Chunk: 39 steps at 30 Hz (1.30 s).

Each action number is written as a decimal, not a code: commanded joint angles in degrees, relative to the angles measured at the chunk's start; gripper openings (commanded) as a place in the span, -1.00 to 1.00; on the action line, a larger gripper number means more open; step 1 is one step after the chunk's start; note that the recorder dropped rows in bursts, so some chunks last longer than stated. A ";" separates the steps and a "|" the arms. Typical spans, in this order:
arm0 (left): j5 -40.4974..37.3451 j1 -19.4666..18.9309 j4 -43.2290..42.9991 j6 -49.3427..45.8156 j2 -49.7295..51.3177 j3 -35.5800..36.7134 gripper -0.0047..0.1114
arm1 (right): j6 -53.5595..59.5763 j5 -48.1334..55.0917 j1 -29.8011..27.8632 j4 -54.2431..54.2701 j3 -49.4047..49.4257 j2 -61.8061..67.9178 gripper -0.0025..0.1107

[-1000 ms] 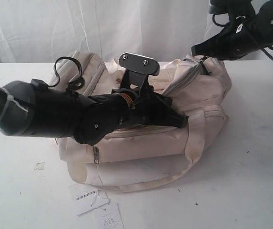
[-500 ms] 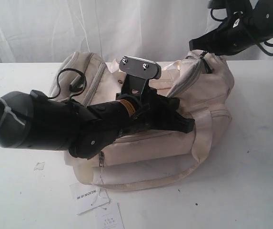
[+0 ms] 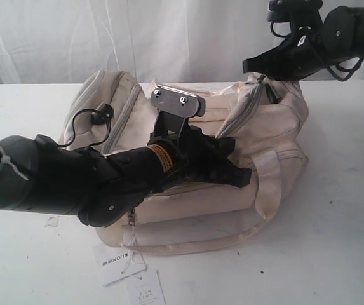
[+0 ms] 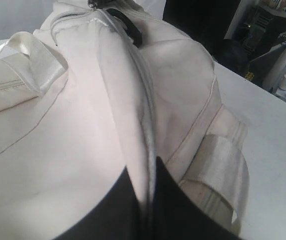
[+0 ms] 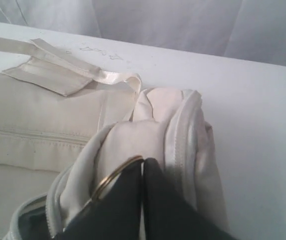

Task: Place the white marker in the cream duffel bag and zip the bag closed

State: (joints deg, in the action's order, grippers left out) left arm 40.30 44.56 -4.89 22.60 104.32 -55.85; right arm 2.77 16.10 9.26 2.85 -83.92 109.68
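Zipping step, I reckon: left claw (image 4: 143, 169) pinched on the zipper seam (image 4: 143, 110) of the cream duffel bag (image 3: 277, 121), right claw (image 5: 143, 166) clamping its end, white marker unseen, so next, pull along that seam.

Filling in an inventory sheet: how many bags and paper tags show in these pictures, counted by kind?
Bag: 1
Paper tags: 2
Total: 3
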 commanded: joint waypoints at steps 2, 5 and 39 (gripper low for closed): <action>-4.83 1.36 -7.79 3.06 -0.89 2.16 -0.92 | -0.48 -14.59 -2.55 -2.40 -4.24 1.42 -0.96; -5.08 1.36 -8.13 3.08 -0.89 2.16 -0.92 | -0.62 -15.28 -2.55 -2.40 -5.51 2.89 -0.96; -6.00 1.36 -13.06 5.94 -0.89 2.16 -0.92 | -0.62 8.18 -2.30 -2.16 -8.02 1.76 -0.96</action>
State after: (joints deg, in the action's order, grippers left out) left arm 37.24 44.82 -15.22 27.94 103.93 -54.91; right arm 2.65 24.52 8.51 1.86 -90.88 112.65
